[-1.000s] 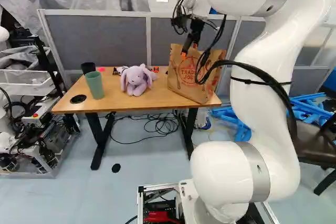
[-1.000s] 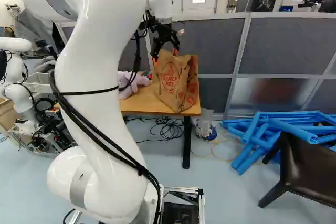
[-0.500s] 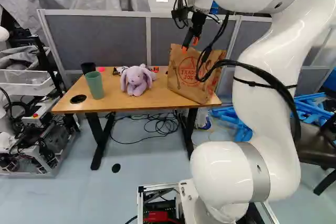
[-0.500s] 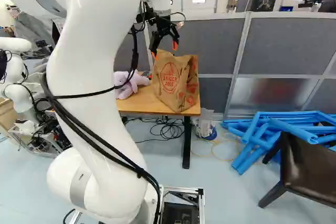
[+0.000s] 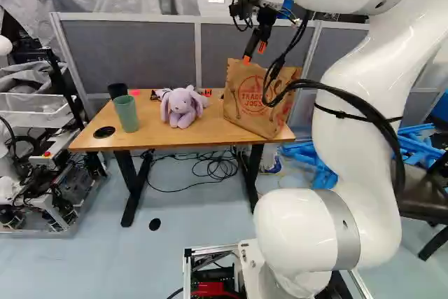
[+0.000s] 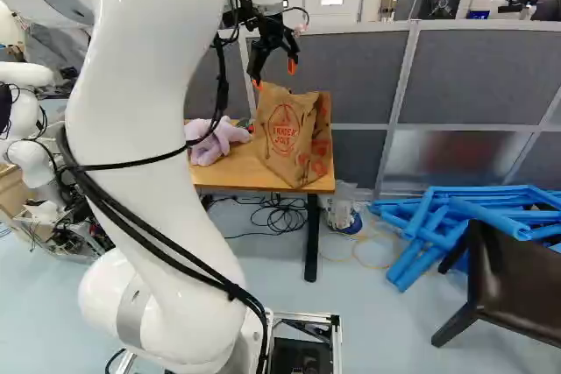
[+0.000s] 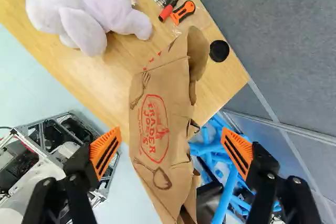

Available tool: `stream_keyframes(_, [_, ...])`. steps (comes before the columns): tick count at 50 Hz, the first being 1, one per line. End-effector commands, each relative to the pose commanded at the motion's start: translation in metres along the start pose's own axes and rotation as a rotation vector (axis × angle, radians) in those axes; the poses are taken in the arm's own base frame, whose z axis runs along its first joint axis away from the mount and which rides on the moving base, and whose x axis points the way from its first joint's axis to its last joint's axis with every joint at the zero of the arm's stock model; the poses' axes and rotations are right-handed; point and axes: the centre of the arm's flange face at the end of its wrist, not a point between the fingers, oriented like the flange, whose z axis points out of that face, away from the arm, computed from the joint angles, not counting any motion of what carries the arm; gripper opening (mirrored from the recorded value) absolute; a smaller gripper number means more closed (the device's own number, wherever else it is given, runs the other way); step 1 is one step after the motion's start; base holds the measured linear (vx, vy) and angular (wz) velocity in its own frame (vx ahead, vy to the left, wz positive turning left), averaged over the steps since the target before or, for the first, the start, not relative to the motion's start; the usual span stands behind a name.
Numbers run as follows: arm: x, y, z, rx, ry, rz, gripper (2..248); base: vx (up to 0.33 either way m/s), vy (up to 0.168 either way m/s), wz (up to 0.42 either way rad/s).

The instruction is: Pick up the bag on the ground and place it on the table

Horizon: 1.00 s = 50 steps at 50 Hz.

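Note:
The brown paper bag (image 5: 255, 99) with a red print stands upright at the right end of the wooden table (image 5: 199, 127) in the left base view. Just above its top edge is my gripper (image 5: 254, 54), apart from the bag as far as the views show. In the wrist view, my gripper (image 7: 170, 150) is open wide, its orange pads far apart. The bag (image 7: 155, 129) lies ahead of and below the fingers, and neither pad grips it.
A purple plush (image 5: 182, 106), a green cup (image 5: 127, 113) and a black cup (image 5: 117, 90) stand on the table. Behind runs a grey partition (image 6: 351, 85). Blue frames (image 6: 465, 216) and a dark chair (image 6: 504, 282) are at the right. Another robot (image 6: 26, 120) is at the left.
My gripper has risen a little from the bag's top, staying open, and the arm has shifted with it. The bag has stayed in place on the table. The base has not moved.

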Motion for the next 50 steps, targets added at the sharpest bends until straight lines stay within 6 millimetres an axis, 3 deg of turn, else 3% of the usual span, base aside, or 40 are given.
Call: stream_keyframes(50, [0.0,0.0,-0.0001,0.0,0.0,0.0,247,-0.029,0.016,-0.006])
